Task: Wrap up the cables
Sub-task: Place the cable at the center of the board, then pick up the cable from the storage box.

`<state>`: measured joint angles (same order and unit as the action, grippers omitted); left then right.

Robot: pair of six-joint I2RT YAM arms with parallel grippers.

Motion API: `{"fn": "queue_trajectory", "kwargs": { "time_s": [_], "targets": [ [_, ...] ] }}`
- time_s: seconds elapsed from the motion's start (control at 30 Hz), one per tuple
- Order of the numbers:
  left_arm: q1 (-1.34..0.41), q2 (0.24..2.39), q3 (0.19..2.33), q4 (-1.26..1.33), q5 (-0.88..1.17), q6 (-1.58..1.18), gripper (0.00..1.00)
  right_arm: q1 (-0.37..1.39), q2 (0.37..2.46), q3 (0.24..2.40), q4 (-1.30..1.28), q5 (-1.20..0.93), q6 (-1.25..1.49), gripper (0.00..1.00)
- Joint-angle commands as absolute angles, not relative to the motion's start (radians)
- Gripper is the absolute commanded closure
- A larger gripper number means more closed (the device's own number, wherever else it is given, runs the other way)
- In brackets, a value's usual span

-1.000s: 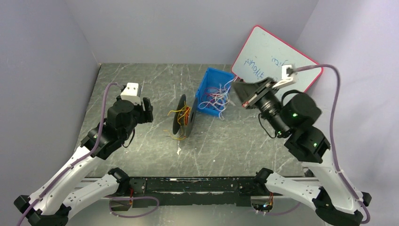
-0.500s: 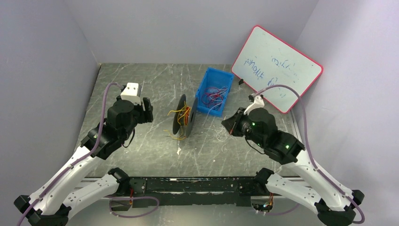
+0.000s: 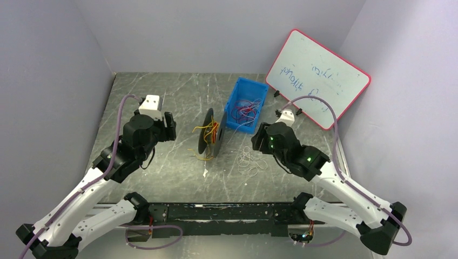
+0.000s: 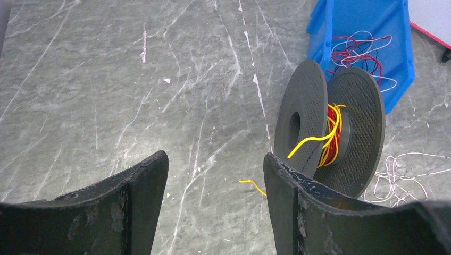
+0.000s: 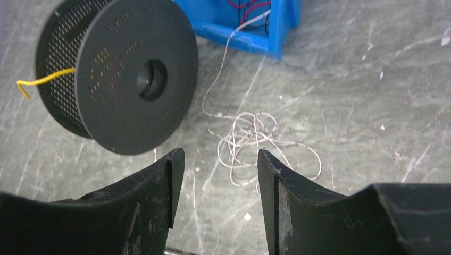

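A black perforated spool (image 3: pixel 210 141) stands on edge mid-table, with yellow and red cables (image 4: pixel 332 135) wound on its core and two yellow ends sticking out. A loose white cable tangle (image 3: pixel 250 159) lies on the table right of the spool, one strand running up into the bin. More red, dark and white cables (image 3: pixel 246 109) fill the blue bin (image 3: pixel 235 102). My right gripper (image 5: pixel 220 154) hangs open just short of the white tangle (image 5: pixel 255 139), holding nothing. My left gripper (image 4: pixel 215 159) is open and empty, left of the spool (image 4: pixel 330 125).
A red-framed whiteboard (image 3: pixel 318 70) leans against the back right wall behind the bin. Grey walls close in the table on the left, back and right. The arm bases and a black rail run along the near edge.
My right arm came down from above the bin toward the table by the spool and opened, leaving a white cable tangle on the table. The left arm has not moved.
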<state>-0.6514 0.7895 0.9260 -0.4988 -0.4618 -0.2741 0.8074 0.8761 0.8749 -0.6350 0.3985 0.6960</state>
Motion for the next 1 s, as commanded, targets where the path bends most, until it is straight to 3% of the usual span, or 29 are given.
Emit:
{"fn": "queue_trajectory", "kwargs": {
  "time_s": [0.0, 0.4, 0.97],
  "targets": [
    [-0.644, 0.783, 0.937, -0.488, -0.442, -0.272, 0.30, 0.812, 0.908, 0.898, -0.481, 0.500, 0.674, 0.43],
    [-0.643, 0.767, 0.936, -0.483, -0.428, -0.267, 0.30, 0.811, 1.167, 0.893, -0.231, 0.509, 0.753, 0.43],
    [-0.643, 0.756, 0.933, -0.474, -0.395, -0.271, 0.30, 0.807, 1.492, 0.965, -0.172, 0.730, 0.955, 0.50]
  ]
}}
